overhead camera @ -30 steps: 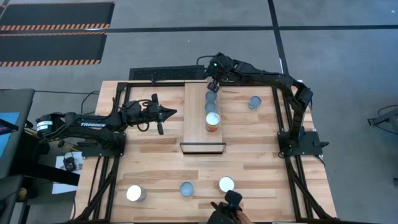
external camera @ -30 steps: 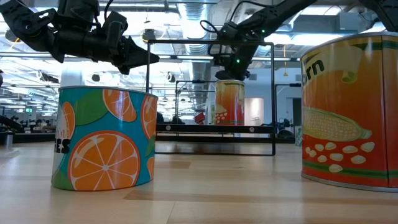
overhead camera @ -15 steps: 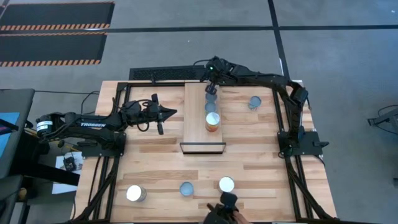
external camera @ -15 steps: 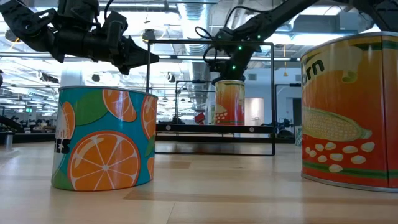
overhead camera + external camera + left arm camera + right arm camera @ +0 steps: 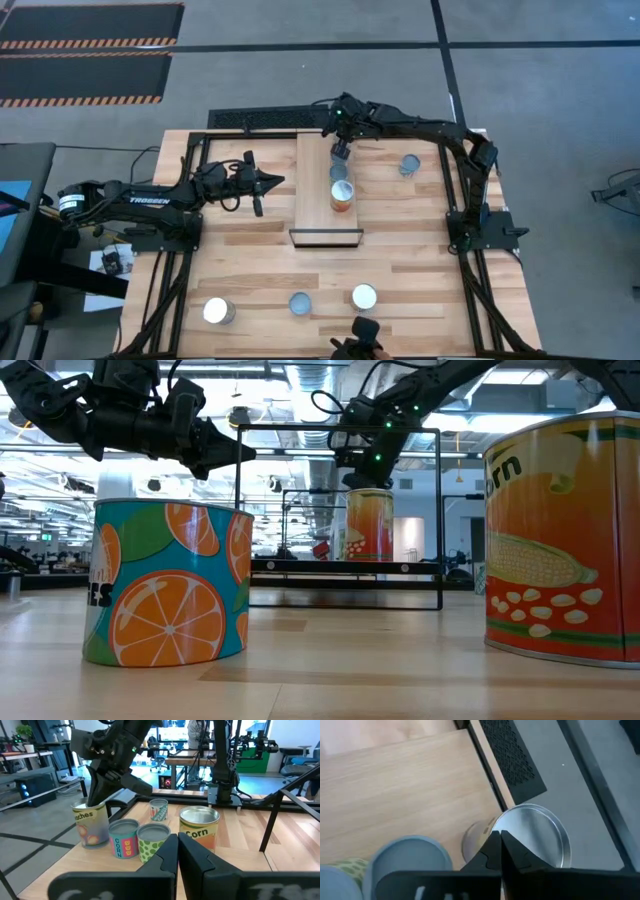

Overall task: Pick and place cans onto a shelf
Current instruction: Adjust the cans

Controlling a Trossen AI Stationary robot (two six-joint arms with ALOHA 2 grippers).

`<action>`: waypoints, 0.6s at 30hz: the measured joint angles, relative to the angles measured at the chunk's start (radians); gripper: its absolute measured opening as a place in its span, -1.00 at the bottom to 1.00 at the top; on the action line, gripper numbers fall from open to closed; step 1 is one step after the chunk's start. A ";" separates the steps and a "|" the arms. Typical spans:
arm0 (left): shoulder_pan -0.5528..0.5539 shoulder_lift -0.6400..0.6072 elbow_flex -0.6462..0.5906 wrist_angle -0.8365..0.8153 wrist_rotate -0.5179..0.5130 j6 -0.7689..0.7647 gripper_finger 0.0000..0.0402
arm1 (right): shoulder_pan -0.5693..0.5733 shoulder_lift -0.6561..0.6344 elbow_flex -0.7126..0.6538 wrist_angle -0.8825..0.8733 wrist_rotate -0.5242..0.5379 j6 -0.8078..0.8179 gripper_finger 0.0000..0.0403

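Four cans (image 5: 341, 176) on shelf (image 5: 317, 205), rearmost partly hidden.

We note a grey floor (image 5: 560, 90) with hazard-striped black mats (image 5: 85, 45). Beyond the table we see an open workspace: exposed ceiling ducts (image 5: 300, 380), desks (image 5: 30, 760), office chairs (image 5: 295, 767).

Smooth pale wood shelf (image 5: 318, 190) — cans (image 5: 199, 826) shiny metal, glossy labels.

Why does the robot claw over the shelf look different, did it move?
Yes. The right gripper slid from over the shelf's far end toward its near end.
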 joint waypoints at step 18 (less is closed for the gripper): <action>0.000 0.000 0.000 0.000 0.001 0.000 -0.99 | 0.020 -0.001 0.001 -0.011 -0.015 0.003 -0.96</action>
